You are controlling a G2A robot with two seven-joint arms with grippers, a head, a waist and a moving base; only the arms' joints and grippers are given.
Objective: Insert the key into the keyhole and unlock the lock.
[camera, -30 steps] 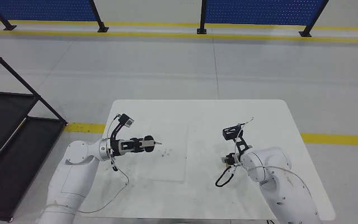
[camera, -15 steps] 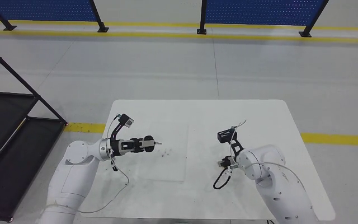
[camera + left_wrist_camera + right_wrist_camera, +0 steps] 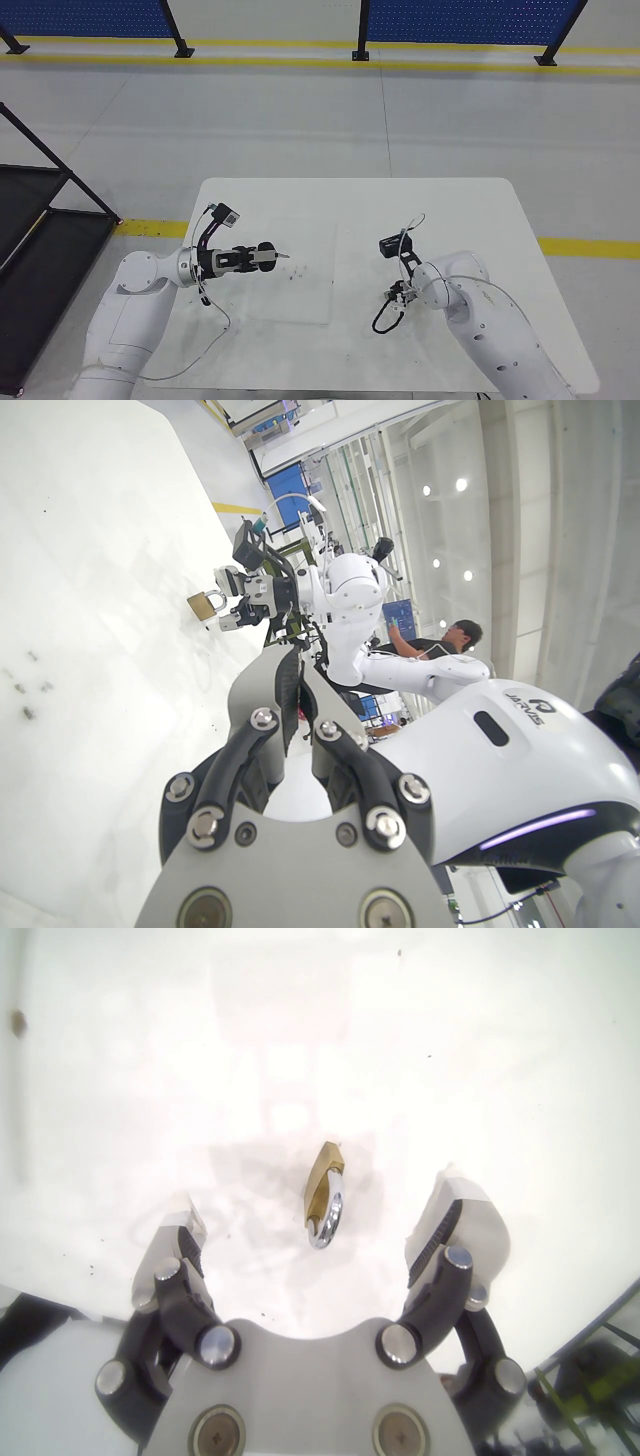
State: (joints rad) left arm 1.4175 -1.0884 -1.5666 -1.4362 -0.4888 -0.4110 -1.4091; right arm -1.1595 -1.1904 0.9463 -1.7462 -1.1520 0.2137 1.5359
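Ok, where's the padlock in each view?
Top view: hidden beneath the right end effector.
Left wrist view: padlock far off, between that end effector's open fingers.
Right wrist view: padlock centred, edge-on, between the same fingers.
Shared landmark: the right end effector flanking it.

Bright overhead light, glare on white table [image 3: 460, 215], soft shadows

Grey floor [image 3: 300, 120], yellow lines [image 3: 590, 247], blue barriers [image 3: 460, 20] — black rack [image 3: 30, 262]
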